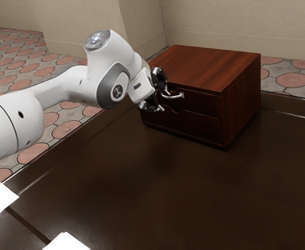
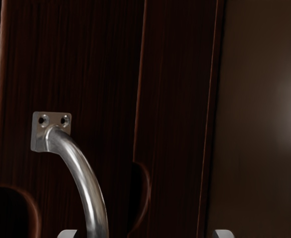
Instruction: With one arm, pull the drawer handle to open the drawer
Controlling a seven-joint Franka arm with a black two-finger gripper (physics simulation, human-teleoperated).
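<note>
1. Dark table [image 1: 168,198]: carries the wooden drawer cabinet [image 1: 210,65], which sits toward the far side, at the exterior view's right
2. My arm [image 1: 64,91]: comes in from the exterior view's left, stretched low and roughly level so the hand faces the cabinet front square-on. Judgement: that lines the pull up with the drawer's travel
3. Upper drawer [image 1: 199,100]: the target. The front looks about flush with the lower drawer [image 1: 189,124], and I can't make out a gap, so I'd call it not yet open
4. Gripper [image 1: 162,94]: right at the upper drawer's front, fingers spread, one above the handle and one below
5. Metal handle [image 1: 174,95]: a curved bar standing proud of the front. From the wrist view the handle [image 2: 81,173] runs from its screwed mounting plate [image 2: 51,130] down between my fingertips [image 2: 67,233]
6. The bar sits close to one fingertip and well off the other, so it's bracketed, not pinched
7. Judgement: close on the bar next, then pull straight back. With the bar off-centre, the hand may shift sideways as the fingers close
</note>
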